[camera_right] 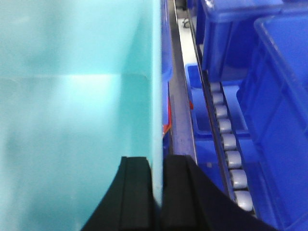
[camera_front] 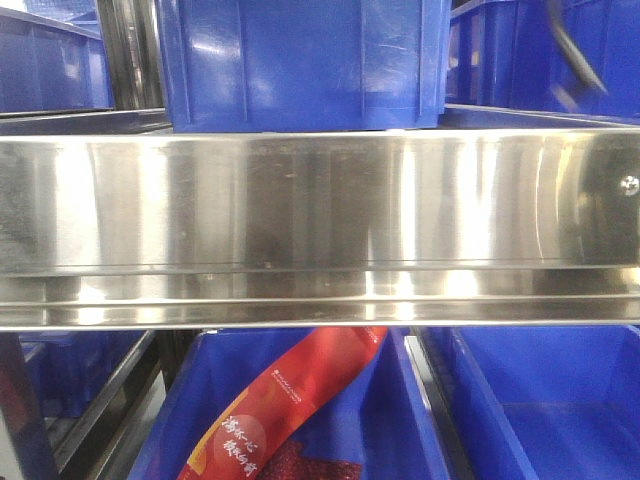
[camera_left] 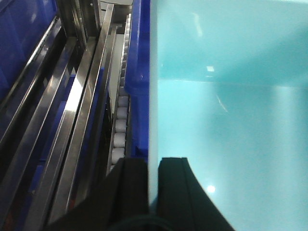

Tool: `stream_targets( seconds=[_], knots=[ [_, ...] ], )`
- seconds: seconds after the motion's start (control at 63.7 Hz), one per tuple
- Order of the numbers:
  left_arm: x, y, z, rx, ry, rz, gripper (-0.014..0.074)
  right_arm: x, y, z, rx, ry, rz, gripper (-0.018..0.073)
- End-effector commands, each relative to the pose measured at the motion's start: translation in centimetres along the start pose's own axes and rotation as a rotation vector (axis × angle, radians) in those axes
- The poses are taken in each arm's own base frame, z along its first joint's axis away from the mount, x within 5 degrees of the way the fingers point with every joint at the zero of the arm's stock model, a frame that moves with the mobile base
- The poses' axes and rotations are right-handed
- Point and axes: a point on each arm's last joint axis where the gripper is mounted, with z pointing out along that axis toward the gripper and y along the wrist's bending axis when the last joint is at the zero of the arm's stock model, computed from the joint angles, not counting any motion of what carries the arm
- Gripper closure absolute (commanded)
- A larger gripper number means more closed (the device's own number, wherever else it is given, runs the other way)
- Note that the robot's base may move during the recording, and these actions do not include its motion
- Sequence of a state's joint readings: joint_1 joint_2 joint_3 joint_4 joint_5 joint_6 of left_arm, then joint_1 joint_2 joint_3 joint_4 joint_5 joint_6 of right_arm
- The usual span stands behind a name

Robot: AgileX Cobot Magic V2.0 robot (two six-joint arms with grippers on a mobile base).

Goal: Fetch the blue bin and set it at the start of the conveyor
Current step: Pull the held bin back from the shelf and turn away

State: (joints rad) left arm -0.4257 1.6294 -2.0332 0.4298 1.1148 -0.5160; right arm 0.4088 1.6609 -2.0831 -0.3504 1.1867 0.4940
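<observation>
Black fingers fill the near edge of both wrist views. On the left gripper (camera_left: 153, 192) the jaws stand one on each side of the left wall of the blue bin (camera_left: 226, 120), pressed close so that the thin pale edge runs up between them. The right gripper (camera_right: 158, 192) pinches the opposite wall the same way. Beyond the jaws the bin opens out, pale cyan and smooth, with nothing visible inside. Just left of its left wall sits the rim of a dark blue bin (camera_left: 138, 72), then a roller track (camera_left: 119, 130) and steel rails (camera_left: 72, 120). Right of its right wall run more rollers (camera_right: 230, 159) and other dark blue bins (camera_right: 279, 96). The front view shows a stainless-steel shelf (camera_front: 320, 230) with dark blue bins on it, and a red packet (camera_front: 290, 400) in a dark blue bin below it. By my judgement the grasp is made, but the bin sits among the racks. With the conveyor start in no view, the lift, carry and set-down are all left.
</observation>
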Motion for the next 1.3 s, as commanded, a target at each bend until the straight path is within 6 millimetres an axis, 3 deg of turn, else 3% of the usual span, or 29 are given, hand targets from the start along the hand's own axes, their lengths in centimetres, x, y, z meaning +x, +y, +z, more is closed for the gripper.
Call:
stream_targets(
  seconds=[0.0, 1.286],
  knots=[
    [-0.47, -0.04, -1.08, 0.027, -0.031, -0.017, 0.0708, -1.03, -0.43, -1.5, 0.007, -0.075, -0.008, 0.0711],
    [-0.7, -0.06, -1.09, 0.029, -0.056, -0.012, 0.0708, -1.17, -0.57, -1.67, 0.02, -0.085, -0.027, 0.0711]
  ],
)
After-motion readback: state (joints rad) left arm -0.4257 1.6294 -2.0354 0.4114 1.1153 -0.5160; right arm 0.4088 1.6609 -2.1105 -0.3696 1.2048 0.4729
